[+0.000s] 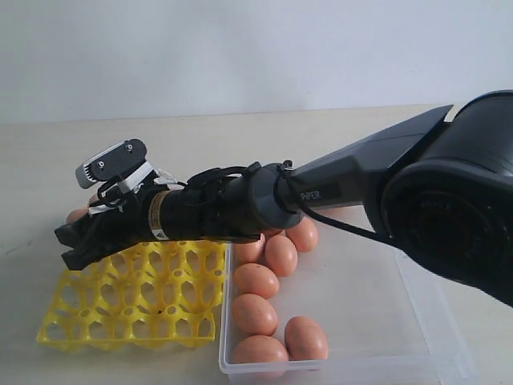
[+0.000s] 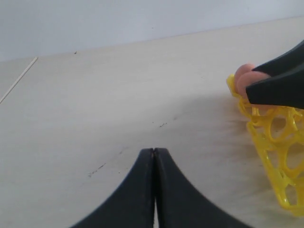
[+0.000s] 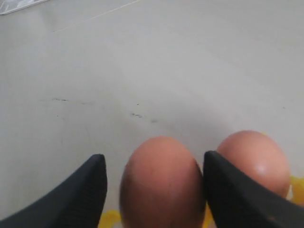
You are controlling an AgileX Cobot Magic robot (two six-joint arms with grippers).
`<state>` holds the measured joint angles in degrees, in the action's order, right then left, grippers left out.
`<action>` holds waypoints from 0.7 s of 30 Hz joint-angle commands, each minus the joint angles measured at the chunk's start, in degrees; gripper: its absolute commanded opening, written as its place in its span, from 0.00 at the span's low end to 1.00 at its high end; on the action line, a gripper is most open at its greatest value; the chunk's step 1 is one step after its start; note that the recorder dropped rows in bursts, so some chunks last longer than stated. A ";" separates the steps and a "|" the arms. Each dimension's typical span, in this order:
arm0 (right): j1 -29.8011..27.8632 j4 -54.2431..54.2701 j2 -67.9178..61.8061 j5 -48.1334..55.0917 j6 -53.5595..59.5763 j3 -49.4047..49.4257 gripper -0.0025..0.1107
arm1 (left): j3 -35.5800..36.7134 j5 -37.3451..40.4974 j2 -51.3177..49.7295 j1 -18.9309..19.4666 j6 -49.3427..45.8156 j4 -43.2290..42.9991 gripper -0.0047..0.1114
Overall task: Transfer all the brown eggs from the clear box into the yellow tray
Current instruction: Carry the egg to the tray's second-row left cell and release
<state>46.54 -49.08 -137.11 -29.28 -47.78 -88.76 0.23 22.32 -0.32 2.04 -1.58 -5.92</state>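
My right arm reaches across to the far left corner of the yellow tray (image 1: 128, 305). The right gripper (image 1: 76, 241) is open around a brown egg (image 3: 161, 185) that sits in a tray cell. One finger touches it and a gap shows at the other. A second egg (image 3: 254, 159) stands just beside it in the tray. Several brown eggs (image 1: 256, 280) lie along the left side of the clear box (image 1: 361, 297). My left gripper (image 2: 155, 151) is shut with nothing in it, over bare table beside the tray (image 2: 280, 142). It does not show in the exterior view.
The tray lies against the clear box's left wall. The right arm (image 1: 240, 210) hangs over the tray's far rows and hides them. A pale wall stands behind the wooden table (image 2: 118, 95).
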 commanded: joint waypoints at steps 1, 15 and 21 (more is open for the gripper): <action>0.06 0.70 -0.30 0.88 -0.17 -2.03 0.61 | -0.23 -0.52 0.32 -0.43 0.36 0.14 0.04; 0.06 6.40 20.73 49.87 8.14 2.64 0.49 | -0.23 -0.52 0.32 -0.43 0.36 0.14 0.04; -1.29 22.24 29.00 68.69 25.41 8.99 0.49 | -0.23 -0.52 0.32 -0.43 0.36 0.14 0.04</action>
<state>46.11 -34.04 -110.05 32.16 -29.33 -82.62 0.23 22.32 -0.32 2.04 -1.58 -5.92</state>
